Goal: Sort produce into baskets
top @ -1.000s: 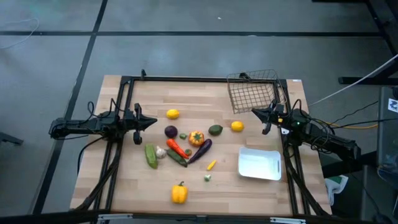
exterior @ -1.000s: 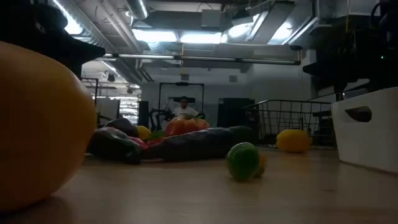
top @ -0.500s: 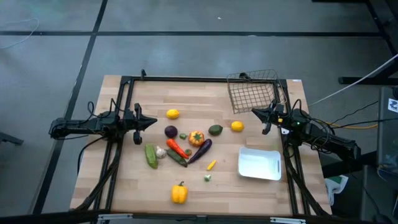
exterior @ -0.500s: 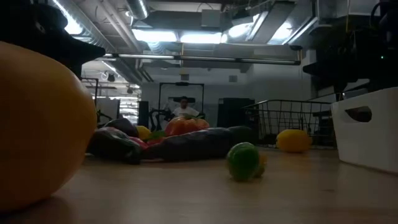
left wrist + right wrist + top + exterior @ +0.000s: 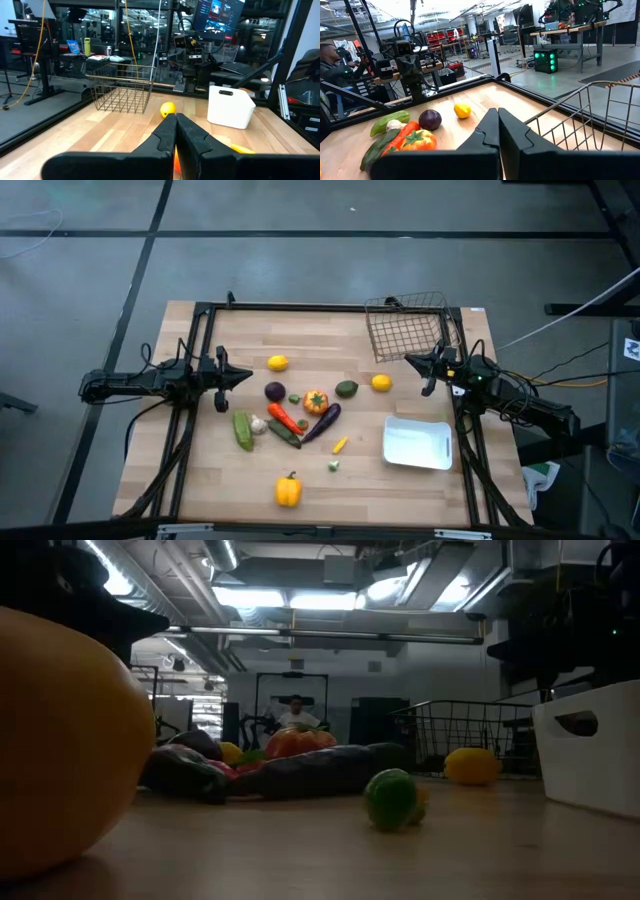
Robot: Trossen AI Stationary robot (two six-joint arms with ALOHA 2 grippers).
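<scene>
The produce lies loose on the wooden table's middle: a lemon (image 5: pixel 278 363), a second lemon (image 5: pixel 381 383), a purple eggplant (image 5: pixel 322 422), a carrot (image 5: pixel 280 418), a green cucumber (image 5: pixel 242 430), a white garlic (image 5: pixel 259 424) and a yellow pepper (image 5: pixel 288 490) near the front edge. The wire-mesh basket (image 5: pixel 408 330) stands at the far right, and the white tray (image 5: pixel 417 444) at the near right. My left gripper (image 5: pixel 250 375) hovers shut at the table's left, pointing level toward the pile. My right gripper (image 5: pixel 408 360) hovers shut in front of the wire basket.
A black metal frame (image 5: pixel 300 307) runs along the table's far edge and sides. An orange tomato-like piece (image 5: pixel 316 402), a green avocado (image 5: pixel 346 388) and a purple ball (image 5: pixel 274 391) lie in the pile. A person (image 5: pixel 295 712) sits far behind the table.
</scene>
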